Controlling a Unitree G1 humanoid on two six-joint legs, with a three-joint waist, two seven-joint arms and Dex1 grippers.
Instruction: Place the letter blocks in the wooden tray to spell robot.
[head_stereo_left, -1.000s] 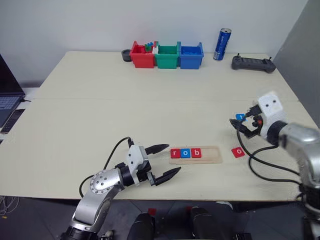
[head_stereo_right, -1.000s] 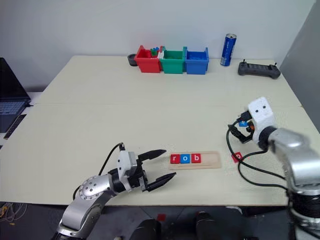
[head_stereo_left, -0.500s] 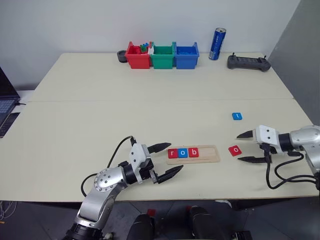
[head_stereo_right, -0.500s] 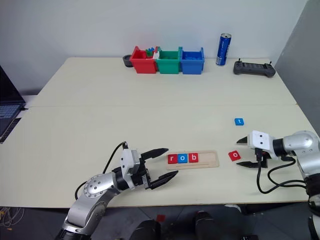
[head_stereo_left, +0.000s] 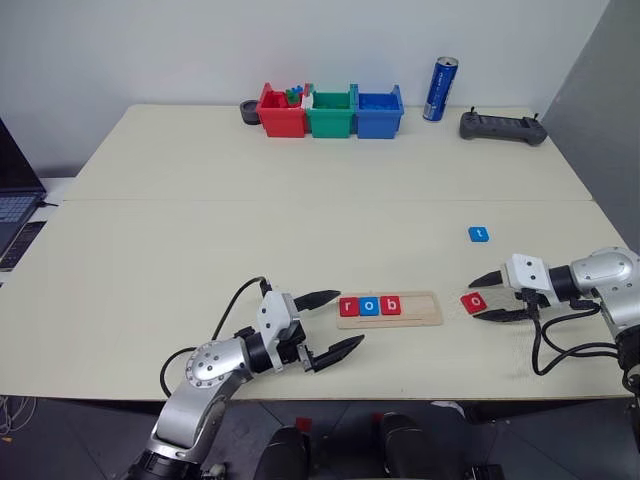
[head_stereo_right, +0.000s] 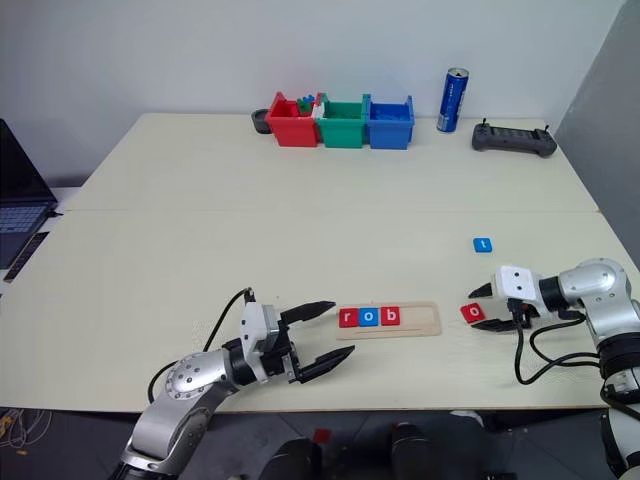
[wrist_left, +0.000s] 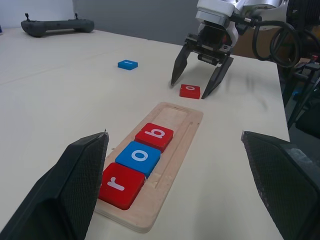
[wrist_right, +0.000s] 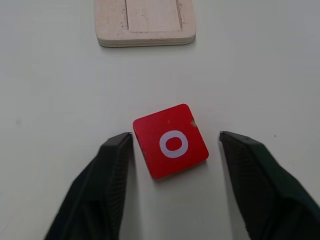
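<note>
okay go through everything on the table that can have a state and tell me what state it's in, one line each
wooden tray: flat on the table, r, o, b seated at its left end, two places unfilled.
red o block: flat on the table, between the right gripper's fingers, not yet pinched.
blue t block: flat on the table, apart.
right gripper: open, straddling the red o block.
left gripper: open, holding nothing.
blue can: upright.

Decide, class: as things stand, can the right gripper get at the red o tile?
Probably yes. The right gripper sits low over the table with the red o tile lying flat between its open fingers, nothing in the way.
</note>
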